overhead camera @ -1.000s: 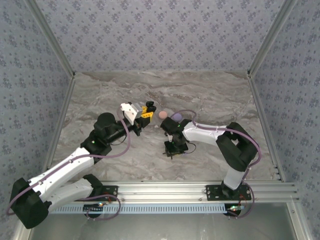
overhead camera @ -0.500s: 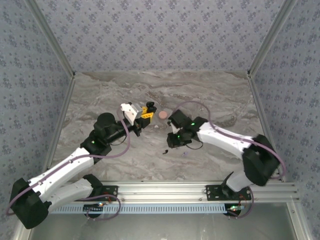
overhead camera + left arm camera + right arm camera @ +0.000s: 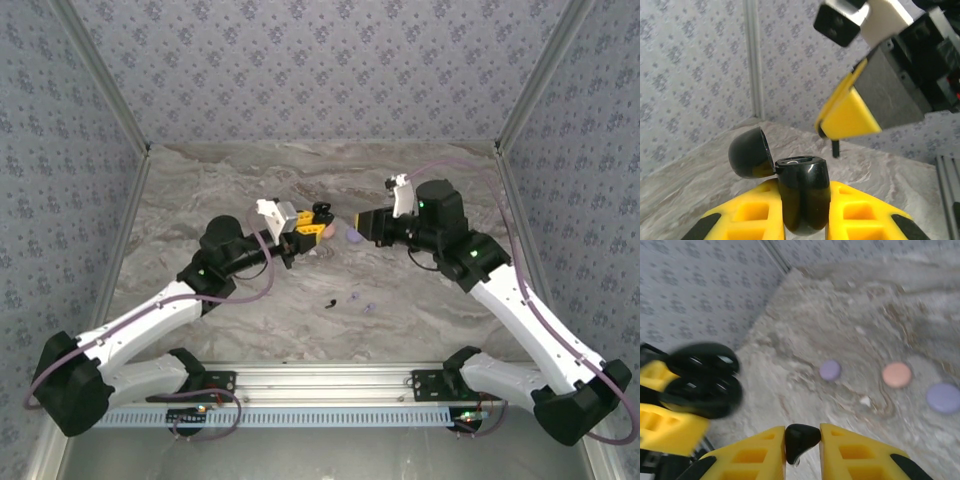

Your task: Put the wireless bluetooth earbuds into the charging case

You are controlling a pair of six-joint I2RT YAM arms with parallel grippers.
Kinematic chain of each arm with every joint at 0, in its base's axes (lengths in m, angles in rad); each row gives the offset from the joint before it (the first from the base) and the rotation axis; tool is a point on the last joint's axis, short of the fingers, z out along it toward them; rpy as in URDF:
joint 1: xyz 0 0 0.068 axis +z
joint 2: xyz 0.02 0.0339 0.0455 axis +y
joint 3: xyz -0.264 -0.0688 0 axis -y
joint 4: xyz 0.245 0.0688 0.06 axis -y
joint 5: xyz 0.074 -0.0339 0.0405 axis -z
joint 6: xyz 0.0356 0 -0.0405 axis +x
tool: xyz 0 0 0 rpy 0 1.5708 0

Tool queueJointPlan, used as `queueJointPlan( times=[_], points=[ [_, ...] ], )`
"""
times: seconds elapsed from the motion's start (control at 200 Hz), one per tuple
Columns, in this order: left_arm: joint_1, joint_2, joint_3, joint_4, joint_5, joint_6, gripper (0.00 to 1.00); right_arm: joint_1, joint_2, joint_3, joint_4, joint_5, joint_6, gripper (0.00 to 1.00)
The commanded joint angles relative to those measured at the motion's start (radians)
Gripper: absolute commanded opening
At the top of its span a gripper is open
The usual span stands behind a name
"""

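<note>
As our right end effector (image 3: pixel 362 228) is rising off the worktop (image 3: pixel 200 190) toward frame centre, pinching a black earbud (image 3: pixel 801 436), we are bringing it to the open black charging case (image 3: pixel 802 200) clamped in our left end effector (image 3: pixel 802 190).

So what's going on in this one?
The left gripper holds the black charging case with its lid flipped open. The right gripper pinches a black earbud and faces the case from close by; the bud is not yet in. On the marble table lie a second black bud and lilac buds, plus a lilac round case and a peach round case.
</note>
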Motion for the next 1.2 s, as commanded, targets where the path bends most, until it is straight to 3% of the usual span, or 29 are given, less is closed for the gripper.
queueJointPlan(
  times=[0.0, 1.194],
  points=[
    [-0.015, 0.014, 0.058, 0.096, 0.068, -0.018, 0.00, 0.022, -0.013, 0.055, 0.036, -0.023, -0.029, 0.24],
    [-0.032, 0.042, 0.077, 0.092, 0.072, -0.003, 0.00, 0.091, 0.046, 0.128, 0.030, -0.077, -0.020, 0.25]
  ],
)
